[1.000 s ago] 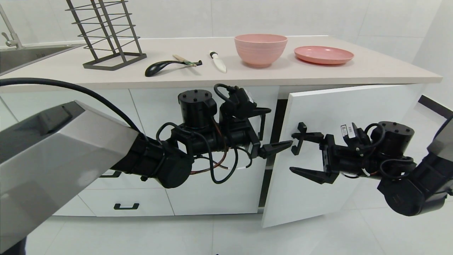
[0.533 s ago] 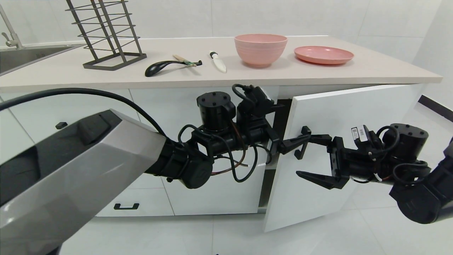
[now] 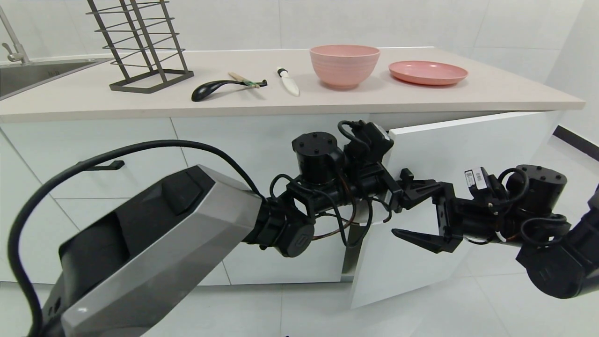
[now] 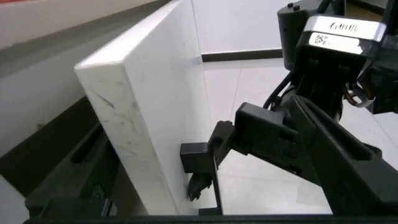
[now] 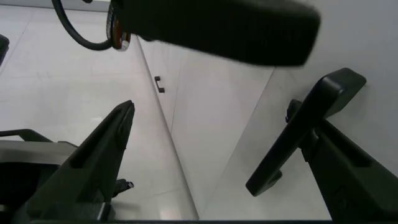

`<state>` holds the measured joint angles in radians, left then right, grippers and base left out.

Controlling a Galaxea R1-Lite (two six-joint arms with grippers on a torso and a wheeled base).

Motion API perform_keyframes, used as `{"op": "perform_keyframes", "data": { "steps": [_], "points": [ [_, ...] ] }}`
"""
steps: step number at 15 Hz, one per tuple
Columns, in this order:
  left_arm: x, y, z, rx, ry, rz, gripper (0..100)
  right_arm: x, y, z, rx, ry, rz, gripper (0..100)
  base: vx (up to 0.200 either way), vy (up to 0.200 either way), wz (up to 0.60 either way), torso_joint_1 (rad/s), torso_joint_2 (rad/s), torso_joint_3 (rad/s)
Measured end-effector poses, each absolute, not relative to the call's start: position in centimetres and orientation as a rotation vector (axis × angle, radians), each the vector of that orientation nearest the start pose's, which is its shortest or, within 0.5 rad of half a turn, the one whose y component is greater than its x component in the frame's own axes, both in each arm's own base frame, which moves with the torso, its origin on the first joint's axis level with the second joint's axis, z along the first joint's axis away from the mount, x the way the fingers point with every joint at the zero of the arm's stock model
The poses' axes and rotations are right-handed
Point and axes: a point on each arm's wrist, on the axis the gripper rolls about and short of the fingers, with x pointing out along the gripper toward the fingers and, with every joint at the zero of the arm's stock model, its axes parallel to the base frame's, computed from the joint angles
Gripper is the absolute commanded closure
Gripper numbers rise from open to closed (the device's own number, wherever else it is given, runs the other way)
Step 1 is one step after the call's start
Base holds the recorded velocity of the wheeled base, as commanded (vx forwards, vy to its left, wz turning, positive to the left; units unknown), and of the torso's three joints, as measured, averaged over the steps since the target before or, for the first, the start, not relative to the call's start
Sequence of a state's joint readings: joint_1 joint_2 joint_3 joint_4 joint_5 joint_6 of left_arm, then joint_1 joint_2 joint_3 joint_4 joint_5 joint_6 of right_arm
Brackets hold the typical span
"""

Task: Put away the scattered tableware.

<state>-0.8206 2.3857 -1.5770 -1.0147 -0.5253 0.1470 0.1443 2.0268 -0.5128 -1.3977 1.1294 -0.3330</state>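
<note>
On the counter lie a black spoon (image 3: 206, 90), chopsticks (image 3: 243, 79), a white knife (image 3: 289, 82), a pink bowl (image 3: 345, 64) and a pink plate (image 3: 428, 72). Below them a white cabinet door (image 3: 472, 145) stands partly open. My left gripper (image 3: 397, 192) is at the door's free edge (image 4: 124, 124), close to the black handle (image 4: 198, 154). My right gripper (image 3: 401, 207) is open in front of the door, its upper finger (image 3: 423, 187) against the handle (image 5: 292, 149) and its lower finger (image 3: 416, 236) hanging free.
A black wire rack (image 3: 145, 47) stands on the counter's left part, beside a sink (image 3: 32, 75) with a tap. Shut drawers and doors fill the cabinet front to the left. White floor tiles spread below and to the right.
My left arm has stretched to the right, from the cabinet front to the door's edge. The door has swung a little wider. My right gripper drew back slightly to the right and stays open.
</note>
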Motion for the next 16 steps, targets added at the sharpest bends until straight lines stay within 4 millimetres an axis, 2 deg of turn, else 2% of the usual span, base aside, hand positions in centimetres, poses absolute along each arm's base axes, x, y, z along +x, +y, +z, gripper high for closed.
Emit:
{"op": "perform_keyframes", "data": {
  "steps": [4, 10, 13, 16],
  "points": [
    [32.2, -37.9, 14.8, 0.055, -0.33, -1.34, 0, 30.6, 4.8, 8.7, -0.231, -0.098, 1.228, 0, 0.0, 0.0, 0.0, 0.0, 0.0, 0.0],
    [32.1, -38.2, 14.4, 0.041, -0.333, -1.339, 0, 30.3, 2.3, 8.6, -0.241, -0.077, 1.127, 0, 0.0, 0.0, 0.0, 0.0, 0.0, 0.0],
    [32.6, -37.8, 14.3, 0.044, -0.326, -1.331, 0, 28.3, 1.8, 9.5, -0.264, -0.068, 1.064, 0, 0.0, 0.0, 0.0, 0.0, 0.0, 0.0],
    [32.7, -37.7, 14.3, 0.044, -0.327, -1.327, 0, 24.2, 1.6, 11.5, -0.288, -0.094, 1.033, 0, 0.0, 0.0, 0.0, 0.0, 0.0, 0.0]
  ]
}}
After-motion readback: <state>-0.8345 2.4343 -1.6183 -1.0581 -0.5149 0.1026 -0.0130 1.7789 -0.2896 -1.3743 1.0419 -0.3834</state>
